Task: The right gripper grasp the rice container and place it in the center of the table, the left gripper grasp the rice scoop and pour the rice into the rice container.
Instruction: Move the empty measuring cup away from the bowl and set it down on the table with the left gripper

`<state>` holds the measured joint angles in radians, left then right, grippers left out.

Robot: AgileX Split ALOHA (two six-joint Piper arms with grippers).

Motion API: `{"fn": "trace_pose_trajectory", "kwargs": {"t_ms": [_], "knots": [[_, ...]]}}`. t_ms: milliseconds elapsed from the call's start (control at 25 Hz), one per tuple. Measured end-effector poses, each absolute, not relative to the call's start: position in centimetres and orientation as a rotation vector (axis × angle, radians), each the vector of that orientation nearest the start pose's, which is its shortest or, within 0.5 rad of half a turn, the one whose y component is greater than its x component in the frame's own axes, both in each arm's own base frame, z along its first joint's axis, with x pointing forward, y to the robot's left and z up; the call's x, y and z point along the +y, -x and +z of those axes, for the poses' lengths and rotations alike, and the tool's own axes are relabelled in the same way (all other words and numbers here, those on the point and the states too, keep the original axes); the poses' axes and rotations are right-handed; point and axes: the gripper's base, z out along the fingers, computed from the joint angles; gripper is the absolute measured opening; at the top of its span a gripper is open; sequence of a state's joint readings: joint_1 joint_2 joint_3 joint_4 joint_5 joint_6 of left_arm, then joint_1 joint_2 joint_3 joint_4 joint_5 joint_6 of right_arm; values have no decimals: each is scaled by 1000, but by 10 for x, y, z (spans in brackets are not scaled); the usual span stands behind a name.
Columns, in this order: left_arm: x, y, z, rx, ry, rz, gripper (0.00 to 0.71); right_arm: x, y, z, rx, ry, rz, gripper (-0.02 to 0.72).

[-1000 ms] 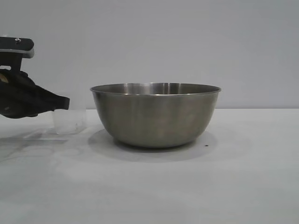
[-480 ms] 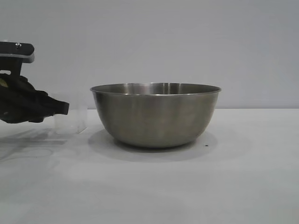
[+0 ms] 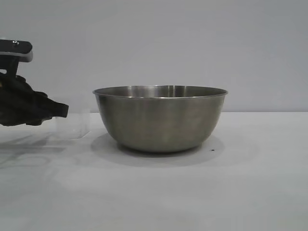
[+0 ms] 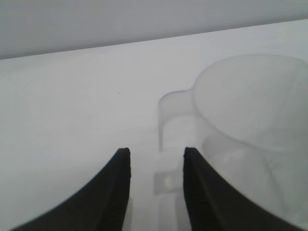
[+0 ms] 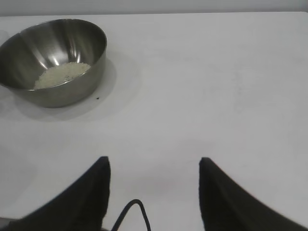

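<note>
The rice container (image 3: 160,118), a large steel bowl, stands at the middle of the white table (image 3: 192,192). The right wrist view shows the rice container (image 5: 77,84) with rice (image 5: 62,74) on its bottom. The rice scoop (image 3: 72,126), a clear cup, stands upright on the table just left of the bowl. In the left wrist view the rice scoop (image 4: 250,106) looks empty and its handle (image 4: 166,113) points at my left gripper (image 4: 156,151). My left gripper (image 3: 65,110) is open at the handle. My right gripper (image 5: 154,161) is open and empty over bare table, far from the bowl.
A small dark speck (image 3: 212,149) lies on the table by the bowl's right side. A plain grey wall stands behind the table. The right arm is outside the exterior view.
My left gripper has drawn back a little to the left and risen slightly from the scoop. The scoop and the bowl have stayed in place.
</note>
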<state>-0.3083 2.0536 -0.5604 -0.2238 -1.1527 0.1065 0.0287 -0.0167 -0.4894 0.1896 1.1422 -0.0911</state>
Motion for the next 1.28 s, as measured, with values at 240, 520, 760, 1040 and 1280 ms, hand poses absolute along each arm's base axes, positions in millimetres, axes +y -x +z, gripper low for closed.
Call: {"fn": "trace_pose_trajectory", "kwargs": {"t_ms": [240, 520, 760, 1040, 1280], "knots": [[-76, -282, 106, 1805, -210, -55, 204, 15, 11, 269, 2105, 145, 192, 356], [-69, -255, 118, 1808, -236, -67, 357, 15, 11, 269, 2105, 145, 192, 356], [-67, -247, 120, 1820, -179, -123, 505, 15, 11, 269, 2105, 146, 192, 356], [-71, -246, 136, 1749, -259, -122, 531, 15, 11, 269, 2105, 146, 192, 356], [-68, -240, 151, 1775, -302, -72, 531, 15, 11, 269, 2105, 146, 192, 356]]}}
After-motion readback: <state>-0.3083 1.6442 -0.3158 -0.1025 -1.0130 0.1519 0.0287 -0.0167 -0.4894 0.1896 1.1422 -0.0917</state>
